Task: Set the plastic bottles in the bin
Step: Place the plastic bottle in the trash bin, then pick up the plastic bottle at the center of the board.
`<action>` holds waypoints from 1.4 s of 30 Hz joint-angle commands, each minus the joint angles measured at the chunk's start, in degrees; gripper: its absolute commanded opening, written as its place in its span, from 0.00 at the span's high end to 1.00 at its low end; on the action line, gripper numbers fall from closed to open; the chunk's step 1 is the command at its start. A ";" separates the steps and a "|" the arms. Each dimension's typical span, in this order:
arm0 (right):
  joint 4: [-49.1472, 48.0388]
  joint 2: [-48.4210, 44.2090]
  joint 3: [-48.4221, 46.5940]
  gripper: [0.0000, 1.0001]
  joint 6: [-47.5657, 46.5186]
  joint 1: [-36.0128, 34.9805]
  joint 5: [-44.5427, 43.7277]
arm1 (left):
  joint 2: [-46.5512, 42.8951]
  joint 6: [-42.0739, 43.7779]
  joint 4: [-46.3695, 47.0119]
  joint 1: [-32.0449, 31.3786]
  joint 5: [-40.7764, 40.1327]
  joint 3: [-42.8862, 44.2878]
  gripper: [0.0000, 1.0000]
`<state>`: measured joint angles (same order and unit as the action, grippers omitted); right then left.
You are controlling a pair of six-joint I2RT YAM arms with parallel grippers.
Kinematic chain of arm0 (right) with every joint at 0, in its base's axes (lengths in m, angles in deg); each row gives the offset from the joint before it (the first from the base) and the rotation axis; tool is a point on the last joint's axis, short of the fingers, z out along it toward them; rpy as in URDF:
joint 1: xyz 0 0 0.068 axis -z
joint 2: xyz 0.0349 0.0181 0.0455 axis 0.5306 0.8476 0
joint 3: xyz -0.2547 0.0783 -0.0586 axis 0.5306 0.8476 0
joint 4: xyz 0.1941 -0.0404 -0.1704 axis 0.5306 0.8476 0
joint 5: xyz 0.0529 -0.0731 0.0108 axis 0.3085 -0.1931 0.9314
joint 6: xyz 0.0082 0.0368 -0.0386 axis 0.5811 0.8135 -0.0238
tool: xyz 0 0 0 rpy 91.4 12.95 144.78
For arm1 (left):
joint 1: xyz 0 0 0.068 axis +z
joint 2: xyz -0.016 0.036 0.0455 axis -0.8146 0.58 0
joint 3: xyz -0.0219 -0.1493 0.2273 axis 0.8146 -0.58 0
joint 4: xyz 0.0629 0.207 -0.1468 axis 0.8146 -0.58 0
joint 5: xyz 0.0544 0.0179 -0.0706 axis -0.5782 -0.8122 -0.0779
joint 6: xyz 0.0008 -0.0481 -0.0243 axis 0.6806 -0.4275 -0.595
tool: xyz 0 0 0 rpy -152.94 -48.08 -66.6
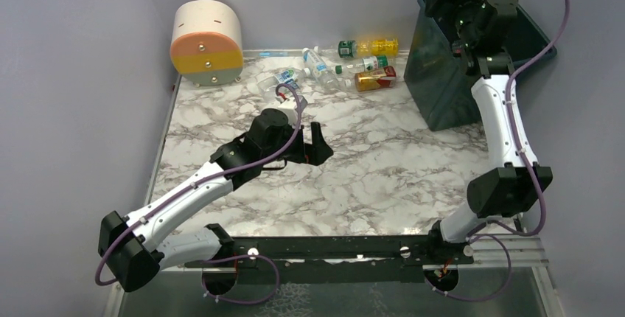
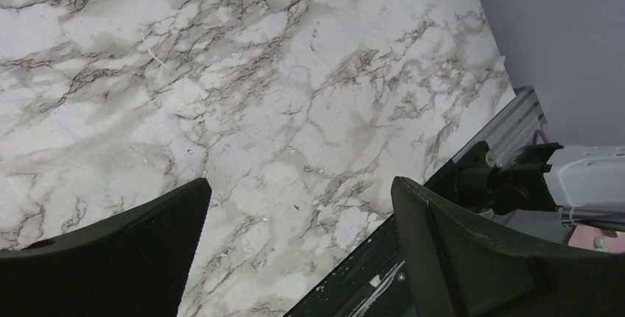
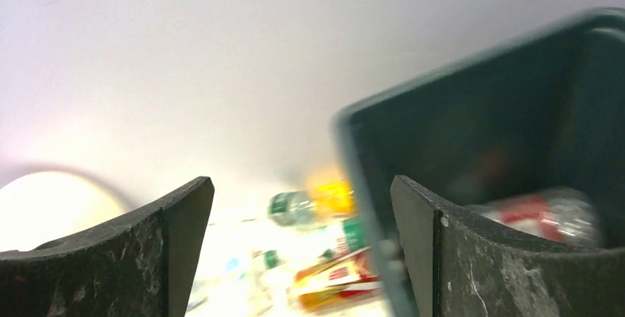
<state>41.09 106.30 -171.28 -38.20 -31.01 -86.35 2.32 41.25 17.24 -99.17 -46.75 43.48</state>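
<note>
- Marble-patterned tabletop meets pale lilac walls, and the work lies at the far edge.
- We count about five of the plastic bottles on their sides in a loose cluster near the back wall. The yellow bottle is farthest back, and the clear ones are toward the left.
- We see the bin at the far right corner, just beside that cluster. The right wrist view, though blurred, shows a red-labelled bottle already lying inside it.
- Our right gripper hangs over the bin's left side with its jaws spread and nothing between them.
- Our left gripper hovers above bare marble mid-table, well apart from every bottle. Its jaws are spread wide and hold nothing.
- A cream, orange and yellow drum stands at the far left, near the leftmost bottles.
- We judge the job partly done, with the cluster on the table yet to be fetched.
- The first risk is at the rim. The right fingers sit above the bin's rim, but a low sideways exit could hook the edge and shove or tip the tub.
- Round, light bottles packed close together will roll. A descent that clips a neighbour could send it toward the drum or off the back edge.
- Smooth clear plastic may squirt out of a pinch taken off-centre or near a cap.
- Both arms can reach the same cluster, so we would keep the left arm clear of the right one's path.
</note>
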 commanded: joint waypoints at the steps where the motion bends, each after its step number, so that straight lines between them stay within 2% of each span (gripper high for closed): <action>1: 1.65 -5.76 2.24 0.06 0.28 -5.47 13.72 | 2.68 0.37 0.72 0.13 -0.55 2.27 0.01; 3: 3.17 -7.88 4.81 0.07 -0.08 -9.93 17.64 | 3.73 0.32 0.50 0.15 -1.62 3.30 0.01; 5: 4.93 -11.12 9.44 0.07 -1.19 -16.44 17.33 | 4.71 0.05 0.50 0.10 -2.52 3.88 0.01; 9: 1.64 -19.42 26.80 0.07 2.46 -27.02 16.51 | 7.64 -0.40 0.77 0.15 -3.26 5.23 0.01; 11: 0.17 -22.19 34.89 0.05 4.40 -29.72 17.40 | 9.41 -0.51 0.93 0.16 -3.21 6.00 0.01; 12: 0.34 -23.14 38.96 0.00 4.63 -31.22 16.83 | 10.31 -0.55 1.04 0.23 -3.10 6.37 0.01; 19: 2.40 -29.49 52.42 0.01 4.63 -33.80 13.36 | 16.79 0.02 1.77 0.24 -3.31 9.28 0.01; 30: 4.10 -31.13 57.78 0.01 3.94 -33.82 11.96 | 27.65 0.04 4.78 3.96 -0.82 15.10 0.01; 37: 4.17 -30.98 57.00 0.01 4.83 -33.78 8.07 | 32.83 0.84 4.89 13.12 -0.57 21.00 0.01; 42: 6.78 -30.54 53.89 0.01 4.51 -33.77 5.31 | 35.35 0.74 4.61 16.68 -3.74 25.16 0.01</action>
<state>45.22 75.20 -114.11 -34.02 -64.63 -76.98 36.42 41.71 20.94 -84.42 -48.21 65.27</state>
